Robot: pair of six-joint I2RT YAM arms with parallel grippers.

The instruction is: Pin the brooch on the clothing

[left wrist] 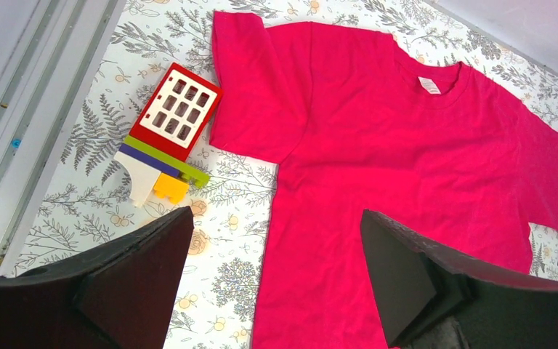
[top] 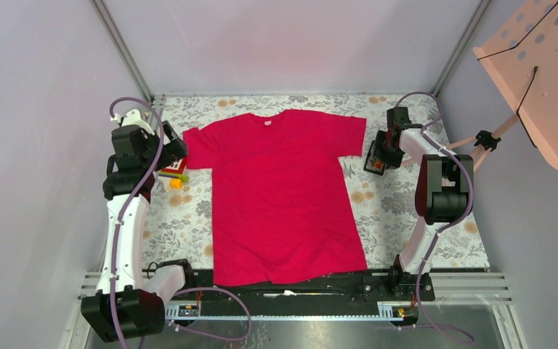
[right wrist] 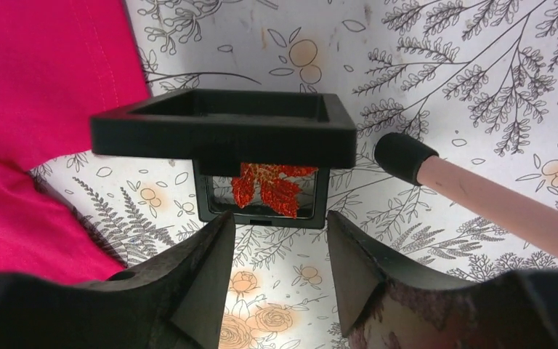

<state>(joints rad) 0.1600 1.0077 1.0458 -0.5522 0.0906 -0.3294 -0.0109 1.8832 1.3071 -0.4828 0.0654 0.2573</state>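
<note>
Hovering half-apart at the black case (right wrist: pixel 225 134), the right claw (right wrist: pixel 276 224) may shove it, tipping the brooch (right wrist: pixel 272 187) out; left claw (left wrist: pixel 276 212) gapes wide.

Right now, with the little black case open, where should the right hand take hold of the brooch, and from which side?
Probably pinch the brooch by its lower leaf tips, coming from the near side where the right hand faces it. The raised lid overhangs it and the case walls flank it, so only that gap looks free.
</note>
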